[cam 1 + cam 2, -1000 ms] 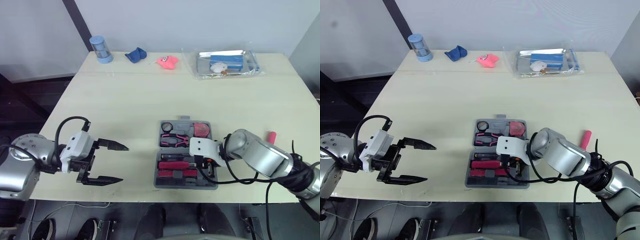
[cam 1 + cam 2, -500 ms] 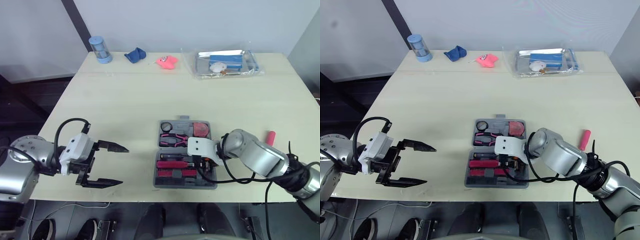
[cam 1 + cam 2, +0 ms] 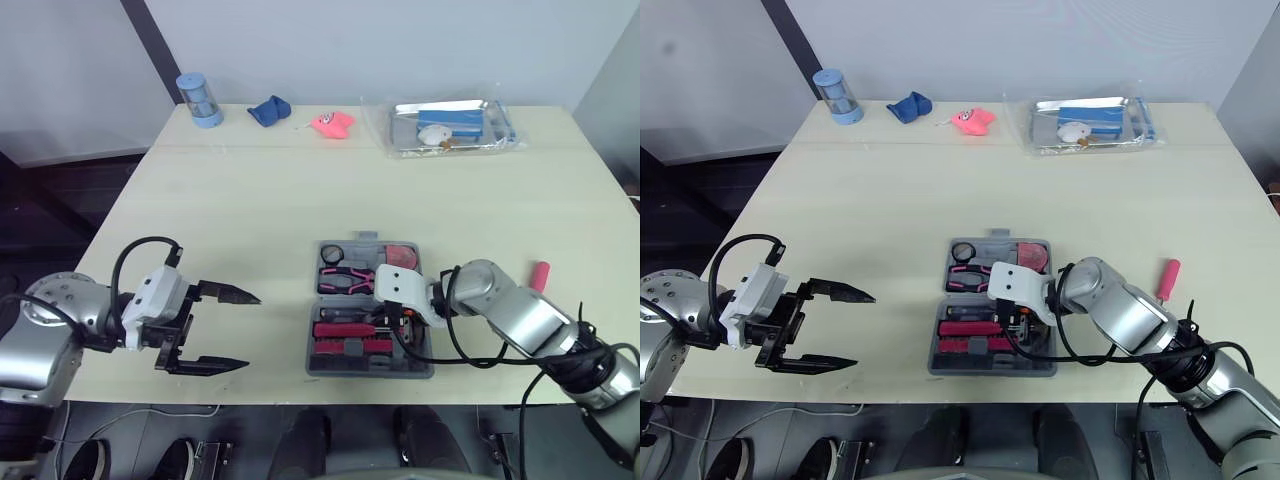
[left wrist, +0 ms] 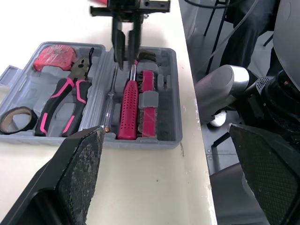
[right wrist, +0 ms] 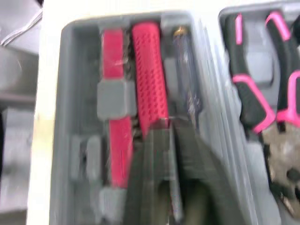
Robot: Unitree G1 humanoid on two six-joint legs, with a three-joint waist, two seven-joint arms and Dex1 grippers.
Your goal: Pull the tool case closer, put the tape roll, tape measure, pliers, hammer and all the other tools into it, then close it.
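The grey tool case (image 3: 322, 300) lies open near the table's front edge. It holds a tape roll (image 3: 334, 253), pink-handled pliers (image 3: 347, 280), a red tape measure (image 3: 403, 260), a thin screwdriver (image 4: 110, 101) and a red-handled hammer (image 4: 127, 108). My right gripper (image 4: 126, 63) reaches down into the case's near half. Its fingers (image 5: 154, 154) are shut at the metal neck of the hammer. A pink-handled tool (image 3: 541, 274) lies on the table to the right of the case. My left gripper (image 3: 250, 330) hangs open over bare table left of the case.
Along the table's far edge stand a blue cylinder (image 3: 201, 98), a blue cloth (image 3: 270, 108), a pink toy (image 3: 334, 123) and a clear bag with a metal tray (image 3: 455, 125). The case's near side sits almost at the table's front edge (image 3: 300, 390).
My right gripper has shifted slightly left inside the case. The left gripper and the case have stayed where they were.
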